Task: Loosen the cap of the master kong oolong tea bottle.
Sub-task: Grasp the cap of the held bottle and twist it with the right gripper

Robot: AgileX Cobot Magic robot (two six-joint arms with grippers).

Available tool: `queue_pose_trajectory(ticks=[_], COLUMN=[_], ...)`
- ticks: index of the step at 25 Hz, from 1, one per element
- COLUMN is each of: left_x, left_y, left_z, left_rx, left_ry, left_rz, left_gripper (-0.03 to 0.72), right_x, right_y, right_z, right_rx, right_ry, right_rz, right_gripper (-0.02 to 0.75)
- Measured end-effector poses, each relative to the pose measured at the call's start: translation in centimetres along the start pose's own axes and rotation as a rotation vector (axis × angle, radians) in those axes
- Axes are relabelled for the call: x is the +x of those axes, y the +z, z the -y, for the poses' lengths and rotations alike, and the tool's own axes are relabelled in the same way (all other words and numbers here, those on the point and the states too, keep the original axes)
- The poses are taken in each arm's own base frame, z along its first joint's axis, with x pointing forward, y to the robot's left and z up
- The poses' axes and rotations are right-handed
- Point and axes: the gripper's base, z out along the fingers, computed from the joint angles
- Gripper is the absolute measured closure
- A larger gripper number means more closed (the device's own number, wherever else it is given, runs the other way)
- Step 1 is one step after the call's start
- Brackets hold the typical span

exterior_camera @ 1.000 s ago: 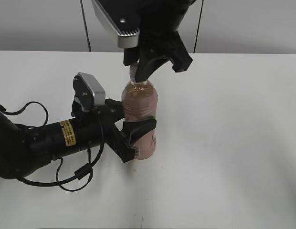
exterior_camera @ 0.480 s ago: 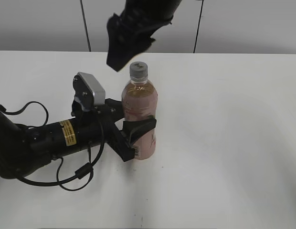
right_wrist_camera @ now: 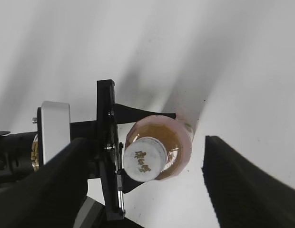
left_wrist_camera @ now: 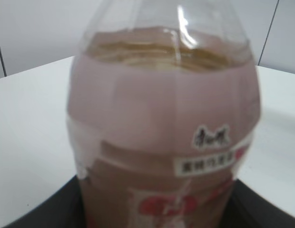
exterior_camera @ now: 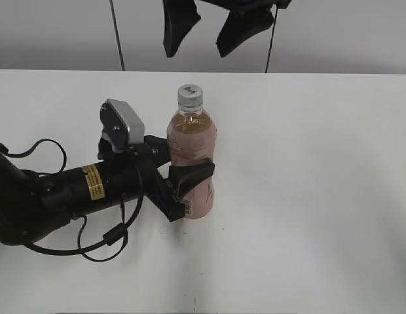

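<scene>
In the exterior view, the master kong oolong tea bottle (exterior_camera: 191,160) is seen standing upright on the white table (exterior_camera: 308,196), a little left of the middle. The cap (exterior_camera: 190,95) is seated on its neck. The bottle's lower body is clasped by the left gripper (exterior_camera: 183,188), which reaches in from the left with its arm lying low along the table; one dark finger (exterior_camera: 193,176) is wrapped across the near side of the pink label. A grey camera block (exterior_camera: 122,123) is carried on top of that arm, and a black cable (exterior_camera: 101,245) loops on the table beside it. The right gripper (exterior_camera: 213,29) is held high above the bottle at the top edge, well apart from the cap, with its two fingers spread wide and nothing between them.

In the left wrist view, the bottle (left_wrist_camera: 162,137) fills the frame at close range, blurred; amber tea is visible above the pale pink label, and dark gripper parts are seen at the lower corners.

In the right wrist view, the scene is looked down on from above. The cap (right_wrist_camera: 143,159) is seen from the top with a dark mark on it, and the bottle (right_wrist_camera: 176,140) is seated below it. The left gripper (right_wrist_camera: 120,152) is closed against the bottle's left side. The right gripper's fingers (right_wrist_camera: 242,185) appear as dark shapes at the lower left and lower right, set far apart and clear of the cap.
</scene>
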Motion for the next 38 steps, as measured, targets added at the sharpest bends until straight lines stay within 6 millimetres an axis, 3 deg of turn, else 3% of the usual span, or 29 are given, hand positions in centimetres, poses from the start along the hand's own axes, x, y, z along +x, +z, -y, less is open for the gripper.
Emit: queue_pose_trajectory(ticks=[8,18,21,24,25,30,38], left_x=[0.0,0.0,0.0,0.0,0.0,0.0,0.0], left_y=[0.0,0.0,0.0,0.0,0.0,0.0,0.0], left_z=[0.0,0.0,0.0,0.0,0.0,0.0,0.0], left_rx=[0.000,0.000,0.000,0.000,0.000,0.000,0.000], left_ry=[0.000,0.000,0.000,0.000,0.000,0.000,0.002], left_rz=[0.000,0.000,0.000,0.000,0.000,0.000,0.000], left_gripper=[0.306,0.306,0.306,0.306,0.306,0.306,0.306], right_x=[1.3,1.5,1.5,1.5,1.5,1.5,1.5], right_y=[2.0,4.4,4.7,4.7,4.7,4.7,4.6], right_z=[0.5,0.2,0.2,0.3,0.4,0.4,0.2], right_rx=[0.008,-0.039,-0.038,-0.029,-0.027,-0.050,-0.125], right_ry=[0.042,0.074,0.071,0.039,0.012,-0.291,-1.191], right_rz=[-0.085,-0.148,-0.153,-0.151,-0.150,-0.144,-0.106], right_gripper=[0.173,0.188,0.269,0.463,0.463,0.463,0.464])
